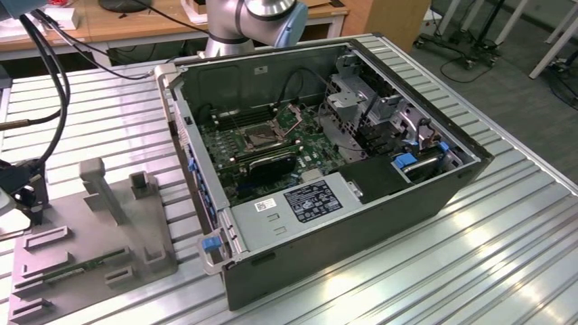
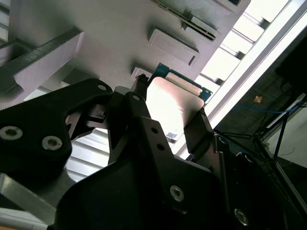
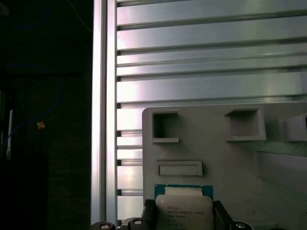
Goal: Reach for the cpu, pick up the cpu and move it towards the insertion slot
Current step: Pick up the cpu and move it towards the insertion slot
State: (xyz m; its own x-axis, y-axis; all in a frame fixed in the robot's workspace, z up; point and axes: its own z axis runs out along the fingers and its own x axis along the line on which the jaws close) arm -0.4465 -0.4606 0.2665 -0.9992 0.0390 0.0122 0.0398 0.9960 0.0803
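The cpu [image 3: 184,211], a flat square chip with a silvery top and a green edge, sits between my gripper's two black fingers. In the second wrist view the cpu [image 2: 172,105] catches the light, with one finger [image 2: 136,108] on one side and the other on the opposite edge. My gripper [image 2: 169,117] is shut on it, over the grey fixture plate [image 3: 211,148]. In the exterior view my gripper [image 1: 26,193] is at the far left, above that plate [image 1: 99,230]. The insertion slot [image 1: 258,139], a metal-framed square socket, lies on the green board inside the open computer case, well to the right.
The open computer case [image 1: 380,203] fills the middle of the ribbed metal table [image 1: 505,257]. The grey plate has raised posts [image 1: 95,179] and pockets, and a green memory stick [image 1: 77,265] lies in it. Cables [image 1: 50,74] hang above my gripper. The table's edge rail [image 3: 104,110] is close by.
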